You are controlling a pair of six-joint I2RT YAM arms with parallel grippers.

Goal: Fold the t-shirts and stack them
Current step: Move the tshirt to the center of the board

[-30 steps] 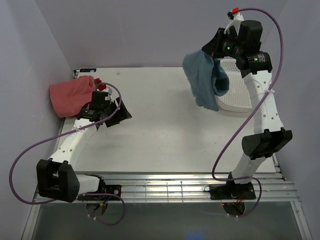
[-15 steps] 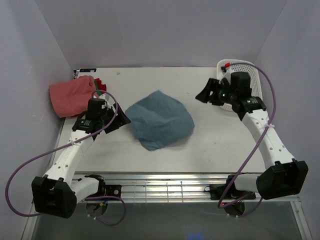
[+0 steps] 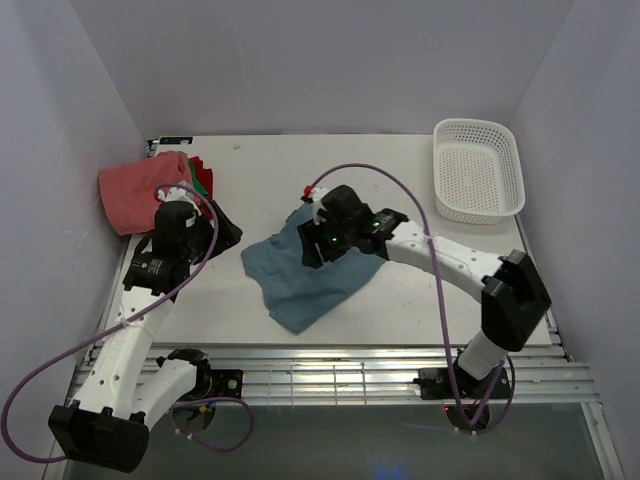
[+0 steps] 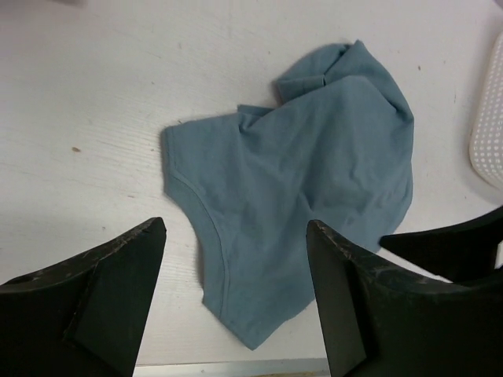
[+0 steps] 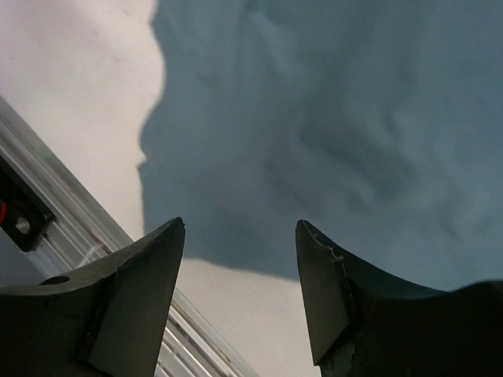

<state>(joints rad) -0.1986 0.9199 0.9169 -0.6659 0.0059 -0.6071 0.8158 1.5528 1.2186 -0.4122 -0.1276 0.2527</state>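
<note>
Though crumpled, teal t-shirt point(image 3: 300, 290) beneath gaping right pincer point(image 5: 240, 228)

Teal shirt point(image 5: 330, 118): ran past the right wrist view's top and right edges.
Basket point(image 4: 489, 118): cut off at the left wrist view's right edge.
Green and red shirts point(image 3: 203, 180): only slivers showed beside the pink shirt point(image 3: 140, 190).

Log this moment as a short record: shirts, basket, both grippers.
teal-blue shirt: crumpled, unfolded, mid-table
pink shirt: folded, lumpy, far left corner
red and green shirts: only edges showing beside the pink shirt
basket: far right corner, apart from every shirt
left gripper: jaws open, holding nothing, near the pink shirt, camera facing the teal-blue shirt
right gripper: jaws open, over the teal-blue shirt, no cloth between them
</note>
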